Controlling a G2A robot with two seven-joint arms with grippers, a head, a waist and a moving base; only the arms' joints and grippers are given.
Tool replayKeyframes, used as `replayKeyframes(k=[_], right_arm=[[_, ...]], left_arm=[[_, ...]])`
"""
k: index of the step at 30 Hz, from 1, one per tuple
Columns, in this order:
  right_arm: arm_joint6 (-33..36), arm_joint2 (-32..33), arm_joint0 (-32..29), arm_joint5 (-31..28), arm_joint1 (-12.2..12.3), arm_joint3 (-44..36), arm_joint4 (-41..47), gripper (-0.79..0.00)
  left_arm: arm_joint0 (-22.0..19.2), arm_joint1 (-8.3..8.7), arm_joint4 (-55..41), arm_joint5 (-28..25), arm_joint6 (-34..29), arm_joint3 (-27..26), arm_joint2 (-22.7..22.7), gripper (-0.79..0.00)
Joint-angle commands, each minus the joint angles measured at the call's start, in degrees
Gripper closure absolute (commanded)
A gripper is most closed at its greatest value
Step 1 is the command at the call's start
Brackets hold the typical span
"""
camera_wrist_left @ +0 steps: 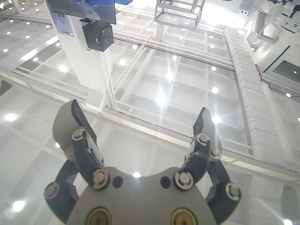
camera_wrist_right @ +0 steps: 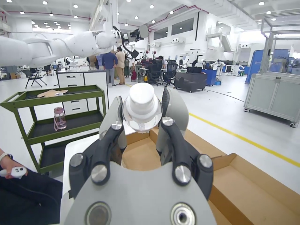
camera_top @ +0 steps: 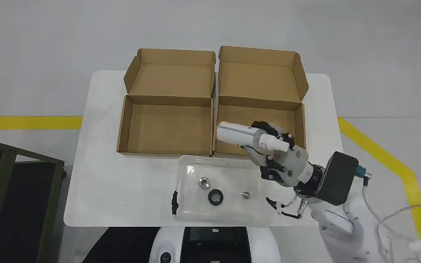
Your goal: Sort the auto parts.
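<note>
The worry from where I stand is the drop. The white cylindrical part [camera_top: 238,134] hangs over the near-left corner of the right cardboard box [camera_top: 300,125], just beside the wall it shares with the left cardboard box [camera_top: 125,128]. If it is let go here, I reckon it could strike that wall and tip into the wrong box. It is also held by one end, with its long body sticking out to the left, so it might swivel or slip in the pinch.

The left gripper [camera_wrist_left: 139,108] points up at the ceiling, jaws spread, nothing between them. The right gripper [camera_wrist_right: 142,118] is pressed onto the white part.

The left box shows bare brown floor. What I can see of the right box's floor looks the same, though the arm hides some of it. The clear plastic tray [camera_top: 187,160], nearer the robot, holds a silver nut [camera_top: 202,182], a black ring [camera_top: 215,196] and a small silver piece [camera_top: 246,194], all apart from each other.
</note>
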Motion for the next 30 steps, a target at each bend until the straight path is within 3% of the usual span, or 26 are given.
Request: replayKeyframes(k=[1,16,30], right_arm=[[-0.4,0.6,0.4,0.9,0.0,-0.6,1.1,0.000],[-1.8,3.0,0.2,1.2,0.0,-1.5,1.3,0.000],[14.5,-2.7,4.2,0.7,0.2,6.2,-4.6,0.000]], left_arm=[[0.0,0.00,0.0,0.0,0.0,0.0,0.0,-0.785],[0.0,0.00,0.0,0.0,0.0,0.0,0.0,-0.785],[0.0,0.00,0.0,0.0,0.0,0.0,0.0,-0.785]])
